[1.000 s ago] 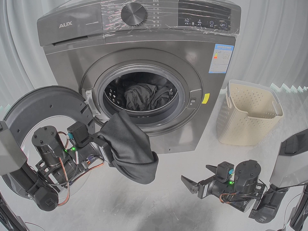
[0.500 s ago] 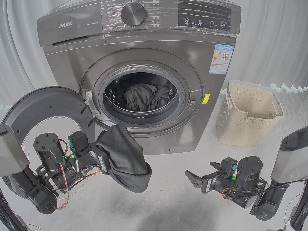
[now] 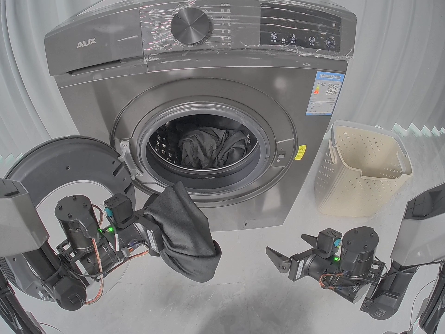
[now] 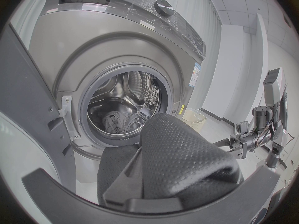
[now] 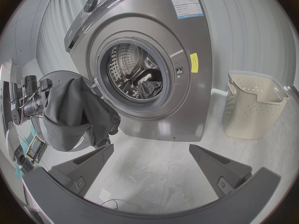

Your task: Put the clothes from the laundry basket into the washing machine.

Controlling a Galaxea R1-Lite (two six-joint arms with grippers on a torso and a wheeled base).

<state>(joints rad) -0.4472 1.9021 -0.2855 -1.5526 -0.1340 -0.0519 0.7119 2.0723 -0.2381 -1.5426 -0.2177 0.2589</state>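
Observation:
The grey washing machine (image 3: 204, 84) stands with its round door (image 3: 69, 163) swung open to the left. A dark garment (image 3: 211, 147) lies inside the drum (image 4: 124, 106). My left gripper (image 3: 157, 230) is shut on a dark grey garment (image 3: 187, 233), low in front of the door opening and below its rim; the cloth drapes over the fingers (image 4: 130, 178). My right gripper (image 3: 289, 251) hangs open and holds nothing, low over the floor to the right of the opening. The cream laundry basket (image 3: 366, 172) stands to the right of the machine, and no clothes show inside it.
The open door (image 5: 59, 78) sits close behind my left arm. Pale floor (image 3: 250, 298) lies open between the two grippers. White curtains (image 3: 408, 47) hang behind the machine and basket (image 5: 255, 106).
My left gripper has dropped and pulled back from the drum's rim with the garment. The right gripper has shifted slightly right. The head camera has also moved a little.

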